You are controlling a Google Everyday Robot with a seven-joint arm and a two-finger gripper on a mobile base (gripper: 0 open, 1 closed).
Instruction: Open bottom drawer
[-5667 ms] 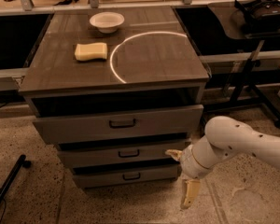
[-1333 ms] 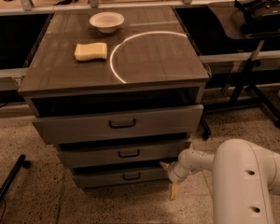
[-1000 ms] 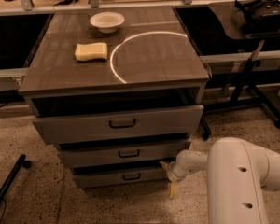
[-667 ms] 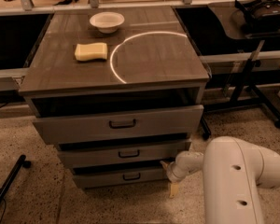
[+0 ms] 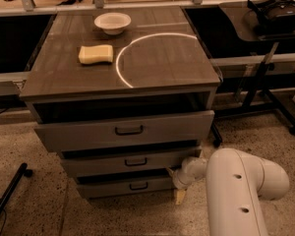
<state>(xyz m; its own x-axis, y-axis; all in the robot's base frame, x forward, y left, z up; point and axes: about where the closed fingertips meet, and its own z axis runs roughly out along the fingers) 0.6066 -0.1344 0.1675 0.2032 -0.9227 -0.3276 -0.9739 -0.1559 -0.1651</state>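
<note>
The bottom drawer (image 5: 123,186) is the lowest, narrowest grey front of the cabinet, with a small dark bar handle (image 5: 138,186). It stands out a little less than the two fronts above it. My gripper (image 5: 179,192) is at the drawer's right end, low near the floor, right of the handle. The white arm (image 5: 236,191) reaches in from the lower right and fills that corner. A yellowish fingertip (image 5: 179,196) shows below the drawer's right corner.
The middle drawer (image 5: 132,162) and the top drawer (image 5: 125,130) stand partly open. On the cabinet top lie a yellow sponge (image 5: 95,54) and a white bowl (image 5: 112,22). A dark stand (image 5: 260,77) is to the right, a black leg (image 5: 7,195) at lower left.
Since the earliest frame the arm has swung left and lower, bringing the gripper against the bottom drawer's right end. Over the last second the arm's near link has shifted slightly left in view.
</note>
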